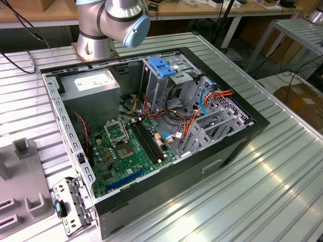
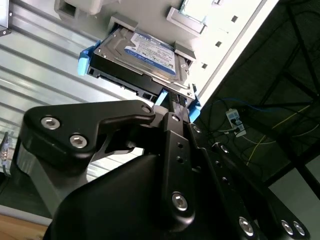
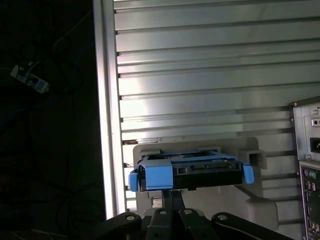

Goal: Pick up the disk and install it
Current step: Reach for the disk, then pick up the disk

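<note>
black, blue-railed disk point(image 2: 142, 57) rests on a grey holder point(image 3: 262, 205).

Exterior above case point(image 1: 166, 187); both wrist views near disk point(image 2: 145, 55) point(image 3: 190, 172)

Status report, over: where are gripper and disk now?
Gripper at end of disk. Disk sits in grey holder on table, not installed. Nothing between them.

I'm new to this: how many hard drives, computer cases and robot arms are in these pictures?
Flat black hard drive with bright blue plastic rails: 1
Open black metal computer case: 1
Silver-grey robot arm with light-blue joint cap: 1
Total: 3
</note>
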`<state>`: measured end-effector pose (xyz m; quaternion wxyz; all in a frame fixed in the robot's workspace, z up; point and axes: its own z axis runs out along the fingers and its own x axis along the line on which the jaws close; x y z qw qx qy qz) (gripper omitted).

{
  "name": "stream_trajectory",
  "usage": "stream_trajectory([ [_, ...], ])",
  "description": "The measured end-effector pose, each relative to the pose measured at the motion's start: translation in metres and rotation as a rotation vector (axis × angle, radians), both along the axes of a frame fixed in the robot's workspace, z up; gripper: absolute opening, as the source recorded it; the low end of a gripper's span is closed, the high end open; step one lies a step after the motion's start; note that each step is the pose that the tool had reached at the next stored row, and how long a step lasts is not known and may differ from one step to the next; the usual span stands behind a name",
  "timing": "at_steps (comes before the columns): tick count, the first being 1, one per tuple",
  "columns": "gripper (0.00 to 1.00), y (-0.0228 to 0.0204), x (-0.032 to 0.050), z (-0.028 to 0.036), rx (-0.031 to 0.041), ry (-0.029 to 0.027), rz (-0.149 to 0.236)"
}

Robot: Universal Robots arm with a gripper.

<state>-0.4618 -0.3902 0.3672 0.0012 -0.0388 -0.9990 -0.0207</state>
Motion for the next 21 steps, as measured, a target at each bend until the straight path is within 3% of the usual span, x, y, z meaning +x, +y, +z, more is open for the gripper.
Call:
stream_trajectory([
  [18, 0.11, 0.0000, -0.0033, -0.0002, 0.0000, -0.0001, 0.001],
  [21, 0.11, 0.0000, -0.0033, -0.0003, 0.0001, -0.0002, 0.051],
])
